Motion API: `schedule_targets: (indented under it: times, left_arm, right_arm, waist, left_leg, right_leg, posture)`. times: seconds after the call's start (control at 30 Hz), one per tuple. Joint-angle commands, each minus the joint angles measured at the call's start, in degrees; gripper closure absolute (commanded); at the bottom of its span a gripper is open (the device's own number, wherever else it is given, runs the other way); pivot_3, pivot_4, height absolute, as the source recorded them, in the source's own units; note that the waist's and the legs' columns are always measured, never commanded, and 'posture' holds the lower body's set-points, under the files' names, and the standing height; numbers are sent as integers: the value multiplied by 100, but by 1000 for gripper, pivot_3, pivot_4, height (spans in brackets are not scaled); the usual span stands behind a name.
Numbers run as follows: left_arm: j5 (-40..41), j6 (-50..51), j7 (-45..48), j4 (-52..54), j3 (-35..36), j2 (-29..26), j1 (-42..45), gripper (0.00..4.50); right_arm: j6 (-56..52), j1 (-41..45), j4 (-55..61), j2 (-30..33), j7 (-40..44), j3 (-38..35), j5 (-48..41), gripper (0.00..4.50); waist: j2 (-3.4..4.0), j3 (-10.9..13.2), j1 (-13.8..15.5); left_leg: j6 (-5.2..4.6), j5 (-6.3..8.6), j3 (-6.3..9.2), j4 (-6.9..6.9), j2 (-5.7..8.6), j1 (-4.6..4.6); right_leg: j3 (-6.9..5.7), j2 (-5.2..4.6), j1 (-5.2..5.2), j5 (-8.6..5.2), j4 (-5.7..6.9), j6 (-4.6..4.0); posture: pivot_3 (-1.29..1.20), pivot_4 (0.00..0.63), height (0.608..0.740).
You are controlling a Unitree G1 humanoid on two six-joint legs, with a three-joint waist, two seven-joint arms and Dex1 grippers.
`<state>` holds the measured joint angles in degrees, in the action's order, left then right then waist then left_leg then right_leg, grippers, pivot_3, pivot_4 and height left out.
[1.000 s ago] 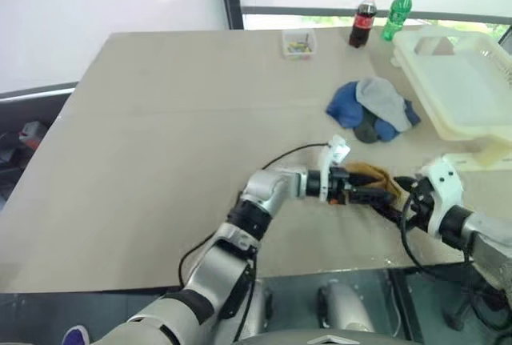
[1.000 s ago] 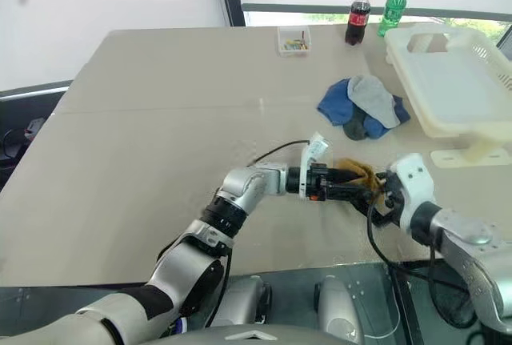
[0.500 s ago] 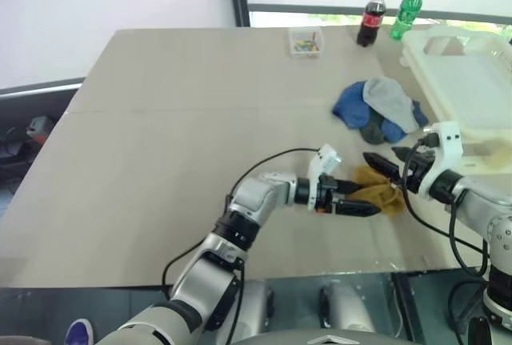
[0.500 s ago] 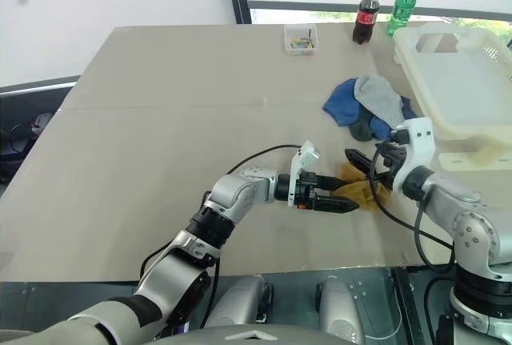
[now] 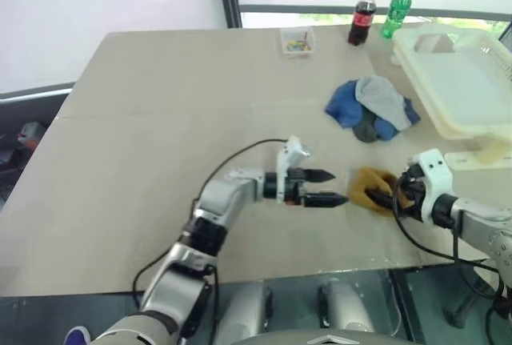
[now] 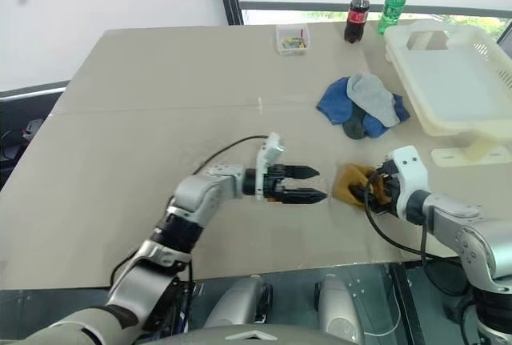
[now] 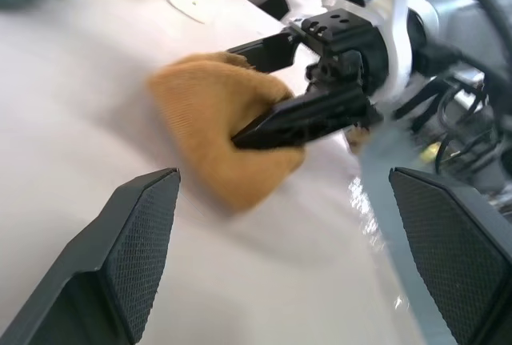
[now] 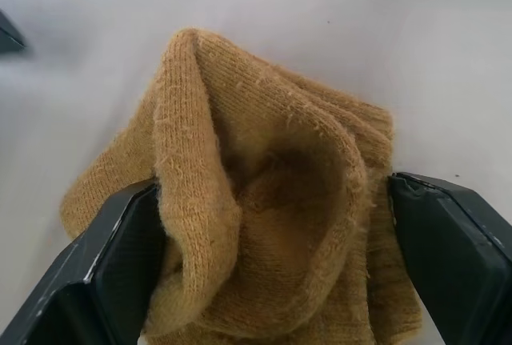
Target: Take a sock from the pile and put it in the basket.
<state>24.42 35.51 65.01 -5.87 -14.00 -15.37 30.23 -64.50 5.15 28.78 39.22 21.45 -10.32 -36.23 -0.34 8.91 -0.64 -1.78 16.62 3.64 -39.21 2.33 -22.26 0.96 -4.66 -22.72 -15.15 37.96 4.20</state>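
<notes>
A mustard-yellow sock (image 5: pixel 366 185) lies alone on the table, in front of the pile (image 5: pixel 372 109) of blue, grey and dark socks. My right gripper (image 5: pixel 378 195) is open and straddles this sock: in the right wrist view its fingers (image 8: pixel 120 257) stand on either side of the bunched sock (image 8: pixel 264 193), touching the fabric. My left gripper (image 5: pixel 337 187) is open with nothing in it, a short way left of the sock and pointing at it. The cream-white basket (image 5: pixel 468 81) stands at the far right, behind the right arm.
A cola bottle (image 5: pixel 362 17), a green bottle (image 5: pixel 398 10) and a small clear box (image 5: pixel 298 41) stand along the table's far edge. A white part (image 5: pixel 476 157) lies in front of the basket. The table's front edge runs just under both arms.
My left gripper has drawn back to the left, away from the mustard sock. My right gripper has come down from above the table and now has the sock between its open fingers.
</notes>
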Motion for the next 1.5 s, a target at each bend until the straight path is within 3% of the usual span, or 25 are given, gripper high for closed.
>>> schedule_targets:
  times: [0.03,0.27,0.3,0.37,0.53,0.63,0.87,1.1,1.3,1.5]
  left_arm:
    - [-65,-583,389,592,38,-470,-187,0]
    - [52,-1202,759,1089,212,-1046,-484,0]
    - [67,-1281,832,1147,241,-1124,-521,0]
    - [88,-1423,885,1180,307,-1230,-565,0]
    - [96,-1625,845,1109,450,-1331,-598,0]
    - [87,-1754,787,1186,475,-1300,-604,0]
    - [203,-1879,341,1288,603,-927,-585,0]
    - [187,-1939,-439,1134,789,-330,-291,0]
    - [216,-2031,-1153,1197,916,257,-81,0]
    - [260,-1990,-1540,1359,894,556,-70,0]
  right_arm:
    - [67,45,-57,143,197,237,125,34]
    - [388,212,-700,511,722,1067,623,34]
    - [482,199,-811,615,885,1243,712,577]
    - [649,188,-1006,746,1107,1505,864,1200]
    - [900,171,-1225,772,1275,1644,1064,3537]
    - [1012,126,-1215,709,1256,1506,1088,4420]
    - [1663,477,-1010,-352,1029,-130,269,4433]
    - [1408,2318,-2020,-346,203,-1553,-256,4436]
    - [1737,4004,-4281,149,-572,-1643,491,4437]
    - [2495,5013,-6716,420,-563,-1337,1218,4437]
  waist:
    - [0,0,0]
    - [-7,-1,-1]
    - [-6,-1,-7]
    - [-8,-3,-7]
    - [-49,-30,12]
    - [-76,-46,16]
    - [-52,-29,-10]
    - [-8,3,2]
    - [-7,3,13]
    - [-7,3,-17]
  left_leg:
    - [0,0,0,1,0,0]
    - [-6,4,0,0,-1,10]
    - [-22,13,0,1,-2,13]
    - [-23,14,-2,4,-5,22]
    - [-25,15,10,4,-9,53]
    - [-26,16,17,2,-8,56]
    - [-24,16,21,3,-9,51]
    - [1,1,4,4,-5,10]
    - [1,0,-5,-1,2,-40]
    - [0,-1,-24,13,5,-63]
  right_leg:
    - [0,0,0,0,-2,0]
    - [-1,-1,13,0,-6,0]
    - [-1,-1,15,0,-5,0]
    - [0,0,23,0,-5,-1]
    - [-13,2,66,-1,-20,-1]
    - [-17,1,75,0,-27,-1]
    - [-11,0,68,1,-21,-1]
    - [-1,1,7,2,-1,-1]
    - [0,-6,-35,2,-9,-1]
    - [13,-9,-63,2,-9,-1]
  posture:
    - [0,150,740]
    - [0,150,740]
    - [0,150,740]
    - [0,150,740]
    - [0,150,740]
    - [0,150,740]
    - [0,150,740]
    - [0,150,740]
    - [0,150,740]
    - [0,150,740]
